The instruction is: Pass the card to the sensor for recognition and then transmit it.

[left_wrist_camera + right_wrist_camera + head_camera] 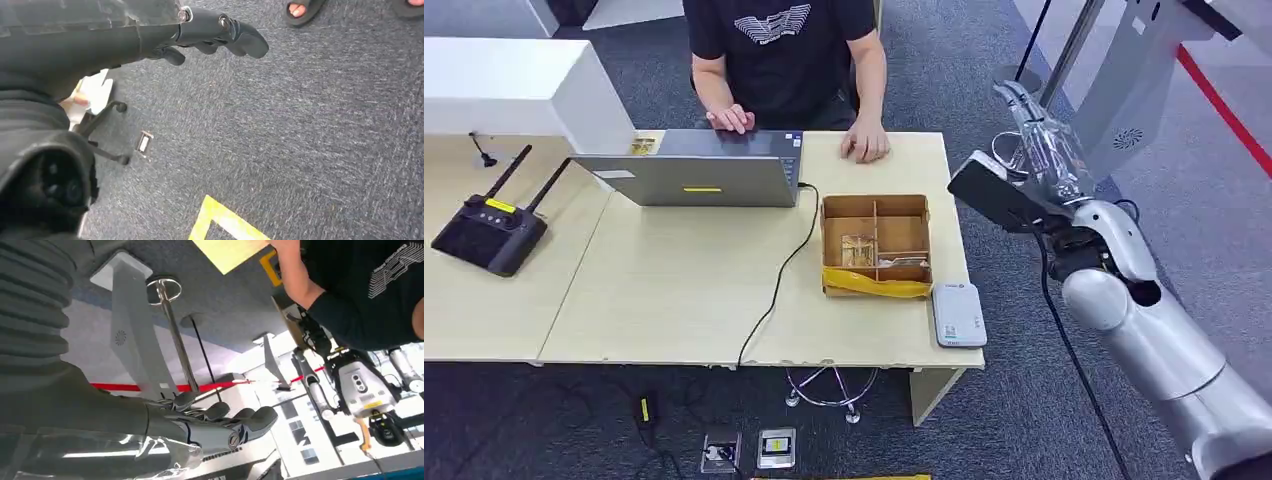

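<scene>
Cardboard box [875, 243] with cards [858, 250] on the wooden table [674, 290], white sensor [958, 314] just beside it; right hand [1034, 118] raised off the table edge, empty, fingers extended; left hand [215, 30] empty, fingers loosely apart above carpet

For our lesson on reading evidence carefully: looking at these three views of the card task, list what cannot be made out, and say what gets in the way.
- Card: items in the cardboard box are too small in the head view to tell whether one is a card.
- White device: markings too small to read.
- Person: cut off by the head view's top edge.
</scene>
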